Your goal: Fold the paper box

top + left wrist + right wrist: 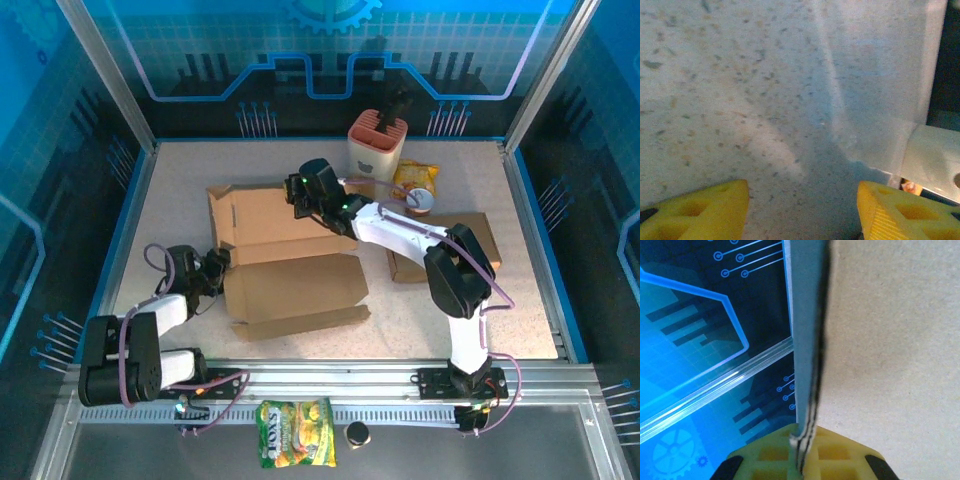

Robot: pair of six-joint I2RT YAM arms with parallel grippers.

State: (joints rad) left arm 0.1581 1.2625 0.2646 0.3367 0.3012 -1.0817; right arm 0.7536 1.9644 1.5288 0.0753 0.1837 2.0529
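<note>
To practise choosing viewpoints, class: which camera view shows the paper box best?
The top external view: almost the whole unfolded paper box shows, flaps included. The right wrist view gives a close-up of one panel edge pinched in the right hand. The left wrist view gives speckled table; box there uncertain.

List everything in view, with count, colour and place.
paper box: one, brown, flattened, table centre
cardboard piece: one, brown, right of centre, partly under the right arm
holder: one, cream with orange top, back of table
yellow bag: one, yellow, right of the holder
round object: one, red and white, in front of the yellow bag
green pouch: one, green and yellow, near rail
table: one, speckled beige
left end effector: one, yellow, open, over the table
right end effector: one, yellow, shut on the paper box's edge
</note>
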